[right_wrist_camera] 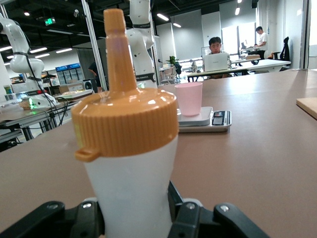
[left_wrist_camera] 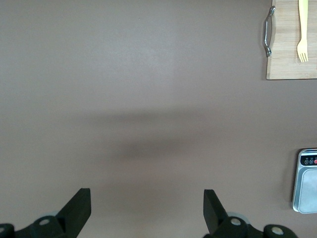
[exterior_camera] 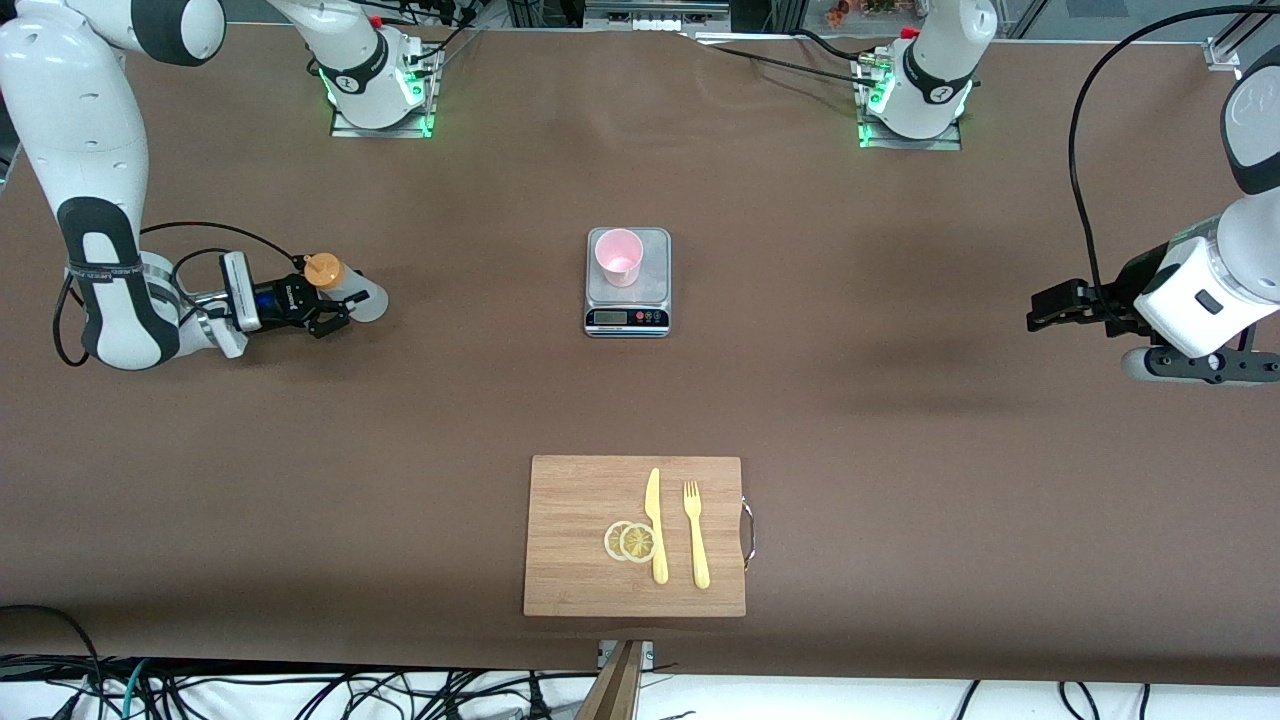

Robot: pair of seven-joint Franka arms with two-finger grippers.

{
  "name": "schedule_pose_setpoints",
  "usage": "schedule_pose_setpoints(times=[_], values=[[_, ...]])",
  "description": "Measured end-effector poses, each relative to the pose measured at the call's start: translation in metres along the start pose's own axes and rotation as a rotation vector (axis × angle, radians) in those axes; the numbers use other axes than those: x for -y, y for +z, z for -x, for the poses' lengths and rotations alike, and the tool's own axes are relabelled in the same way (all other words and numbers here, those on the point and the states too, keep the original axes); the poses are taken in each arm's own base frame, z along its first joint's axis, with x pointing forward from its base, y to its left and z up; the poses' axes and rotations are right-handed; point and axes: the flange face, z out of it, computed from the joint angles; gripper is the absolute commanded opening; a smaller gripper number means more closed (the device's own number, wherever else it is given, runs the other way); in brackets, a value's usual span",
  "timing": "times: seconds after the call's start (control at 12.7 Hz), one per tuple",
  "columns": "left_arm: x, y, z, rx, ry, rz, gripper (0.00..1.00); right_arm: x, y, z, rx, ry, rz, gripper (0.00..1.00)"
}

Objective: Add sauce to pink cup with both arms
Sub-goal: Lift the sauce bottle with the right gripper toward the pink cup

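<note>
Sauce [exterior_camera: 345, 285] is seen in the front view standing on the desk [exterior_camera: 900, 450] toward the right arm's end, with the right end effector [exterior_camera: 330, 318] closed around its body. The pink cup [exterior_camera: 619, 257] is set on a scale [exterior_camera: 627, 315] at the desk's middle. Nearer the camera, a cutting board [exterior_camera: 575, 560] carries lemon slices [exterior_camera: 630, 541], a knife [exterior_camera: 655, 525] and a fork [exterior_camera: 696, 533]. The left end effector [exterior_camera: 1045, 312] is held over bare desk at the left arm's end.

From the left wrist, the fingers [left_wrist_camera: 79, 210] are shown spread wide, nothing between them.

From the right wrist, the orange-capped bottle is seen clamped upright.
</note>
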Motion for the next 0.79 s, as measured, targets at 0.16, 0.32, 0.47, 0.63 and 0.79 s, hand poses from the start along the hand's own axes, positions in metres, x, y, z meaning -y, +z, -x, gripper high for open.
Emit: schedule_pose_setpoints(times=[0.16,0.32,0.47,0.63,0.79], values=[[0.0,0.0,0.0,0.0,0.001,0.0,1.0,-0.022,0.009,-0.02,0.009,0.013,-0.054,0.15],[-0.001,0.0,0.0,0.001,0.001,0.0,1.0,-0.045,0.031,-0.037,0.037,0.034,-0.111,0.15],[-0.001,0.0,0.0,0.001,0.002,0.0,1.0,-0.071,0.056,-0.064,0.097,0.068,-0.154,0.15],[-0.001,0.0,0.0,0.002,0.002,0.0,1.0,-0.095,0.073,-0.107,0.202,0.119,-0.147,0.15],[-0.001,0.001,0.0,0.003,0.002,0.0,1.0,-0.112,0.093,-0.16,0.341,0.172,-0.136,0.15]])
